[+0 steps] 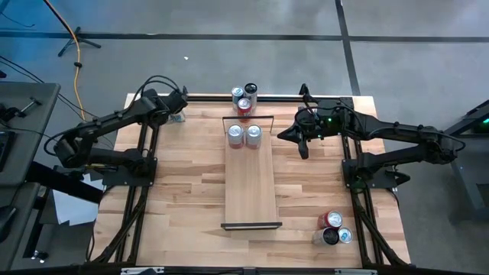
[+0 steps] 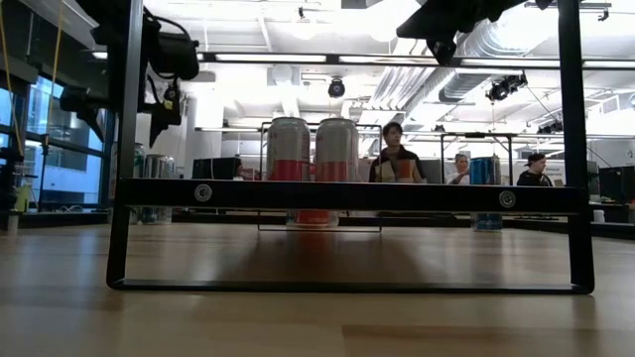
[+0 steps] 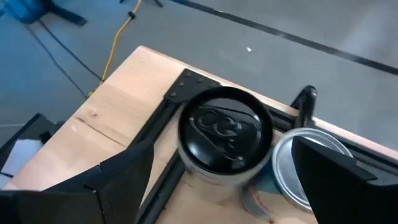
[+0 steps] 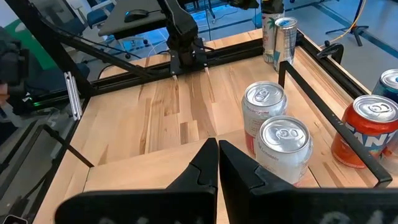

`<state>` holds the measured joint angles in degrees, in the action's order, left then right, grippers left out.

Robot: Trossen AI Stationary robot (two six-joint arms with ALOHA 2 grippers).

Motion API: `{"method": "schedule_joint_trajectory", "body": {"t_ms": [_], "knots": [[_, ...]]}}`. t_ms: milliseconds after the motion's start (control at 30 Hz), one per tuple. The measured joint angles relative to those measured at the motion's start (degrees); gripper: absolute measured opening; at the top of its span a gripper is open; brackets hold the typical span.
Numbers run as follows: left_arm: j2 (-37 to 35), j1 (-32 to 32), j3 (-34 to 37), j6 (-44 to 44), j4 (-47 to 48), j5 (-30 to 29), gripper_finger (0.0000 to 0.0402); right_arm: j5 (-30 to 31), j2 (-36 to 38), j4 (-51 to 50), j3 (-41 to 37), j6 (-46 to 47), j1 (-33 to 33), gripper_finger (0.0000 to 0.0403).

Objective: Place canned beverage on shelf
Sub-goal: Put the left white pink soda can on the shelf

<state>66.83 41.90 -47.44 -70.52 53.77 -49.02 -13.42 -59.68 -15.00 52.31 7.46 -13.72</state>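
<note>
The shelf (image 1: 250, 183), a pale plank with a black rail at each short end, lies on the table's middle. Two silver-topped cans (image 1: 235, 135) (image 1: 254, 135) stand on its far end. My left gripper (image 1: 182, 103) is open over the table's far left corner. There its fingers stand on either side of a black-topped can (image 3: 224, 134), above it, with a silver-topped can (image 3: 305, 165) right beside it. My right gripper (image 1: 304, 147) hangs shut and empty above the table, to the right of the shelf's far end (image 4: 217, 165).
Three cans (image 1: 244, 98) stand at the table's far edge behind the shelf, among them an orange one (image 4: 370, 127). Three more (image 1: 333, 229) stand at the near right. Black frame bars (image 1: 145, 191) run along both table sides. People (image 2: 397, 164) are in the room beyond.
</note>
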Motion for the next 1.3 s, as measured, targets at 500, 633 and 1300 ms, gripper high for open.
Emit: {"method": "schedule_joint_trajectory", "body": {"t_ms": [500, 633, 1300], "knots": [[1.8, 5.02, -0.04, 4.74, -4.55, 1.76, 0.0339, -0.06, 0.0, -0.04, 0.0, 0.15, 0.0, 0.0], [1.81, 5.64, -0.04, 4.7, -4.36, 2.12, 0.0339, -0.06, 0.0, -0.04, 0.0, 0.04, 0.0, 0.0], [1.75, 5.65, 3.65, 1.6, -8.73, 4.15, 0.0339, -0.04, 0.0, -0.28, 0.0, 0.5, 0.0, 0.0]]}}
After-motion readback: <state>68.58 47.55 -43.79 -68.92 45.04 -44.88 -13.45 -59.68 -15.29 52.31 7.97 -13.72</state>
